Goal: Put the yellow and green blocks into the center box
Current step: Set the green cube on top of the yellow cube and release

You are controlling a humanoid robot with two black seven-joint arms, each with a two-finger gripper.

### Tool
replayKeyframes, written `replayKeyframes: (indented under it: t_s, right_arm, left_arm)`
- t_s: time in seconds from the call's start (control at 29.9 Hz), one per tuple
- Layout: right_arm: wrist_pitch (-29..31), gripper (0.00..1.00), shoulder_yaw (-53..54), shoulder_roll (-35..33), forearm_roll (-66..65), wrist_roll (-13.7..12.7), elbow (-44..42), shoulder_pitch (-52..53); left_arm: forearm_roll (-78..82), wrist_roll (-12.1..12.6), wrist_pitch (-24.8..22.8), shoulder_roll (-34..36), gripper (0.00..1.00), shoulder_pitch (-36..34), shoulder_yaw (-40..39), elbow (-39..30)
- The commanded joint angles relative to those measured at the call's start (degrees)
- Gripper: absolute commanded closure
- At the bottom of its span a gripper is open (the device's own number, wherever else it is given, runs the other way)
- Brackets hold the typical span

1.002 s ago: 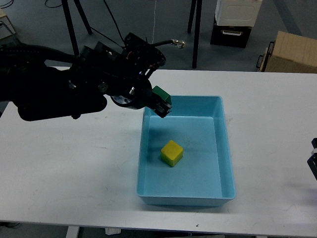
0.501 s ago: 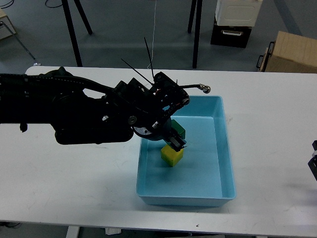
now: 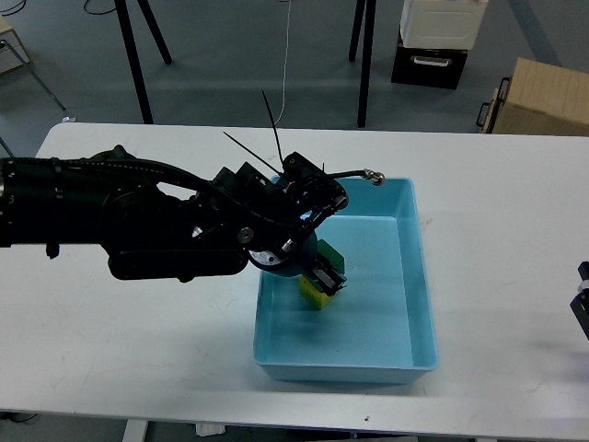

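The blue box (image 3: 419, 276) stands on the white table, right of centre. My left arm comes in from the left and reaches down into the box. My left gripper (image 3: 328, 276) is low inside the box's left half, shut on the green block (image 3: 332, 257). The yellow block (image 3: 316, 296) lies on the box floor right under the gripper, mostly hidden by it. The green block is beside or on the yellow one; I cannot tell if they touch. Only a sliver of my right arm (image 3: 583, 299) shows at the right edge; it is the tips of its fingers.
The white table (image 3: 138, 350) runs across the view. Beyond its far edge are a cardboard box (image 3: 538, 97), a black-and-white case (image 3: 437, 41) and stand legs (image 3: 365, 60) on the floor. A cable end (image 3: 372, 174) sticks out above the box's far rim.
My left gripper carried the green block from above the box's far-left corner down into the box, and has sunk a little lower onto the yellow block.
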Motion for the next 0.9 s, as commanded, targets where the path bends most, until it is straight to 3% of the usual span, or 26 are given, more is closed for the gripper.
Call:
replayKeyframes:
  t_s: [0.0,0.3,0.53,0.7,0.73,0.87]
  right_arm:
    - [0.0,0.02,0.2,0.1,-0.2,0.0,0.0,-0.1]
    - [0.0,0.02,0.3,0.1,-0.2,0.0,0.0,-0.1]
    - [0.0,0.02,0.2,0.1,-0.2,0.0,0.0,-0.1]
    - [0.0,0.02,-0.1,0.2,-0.2,0.0,0.0,0.0]
    - [0.0,0.02,-0.3,0.2,-0.2,0.0,0.0,0.1]
    - [0.0,0.01,-0.4,0.3,-0.3,0.1,0.0,0.6]
  left_arm:
    - [-0.2,0.0,0.0,-0.3,0.42,-0.1,-0.1,0.4]
    - [-0.3,-0.4,0.0,-0.5,0.21,-0.2,-0.2,2.5]
    - [-0.4,-1.2,0.0,1.1,0.15,-0.9,-1.3,2.5]
    - [-5.4,-4.6,0.0,5.5,0.08,-3.0,-6.8,4.2]
    - [-7.0,-4.9,0.0,6.8,0.04,-2.8,-8.6,5.0]
    - [-9.0,-4.5,0.0,11.3,0.03,1.4,-19.6,5.8]
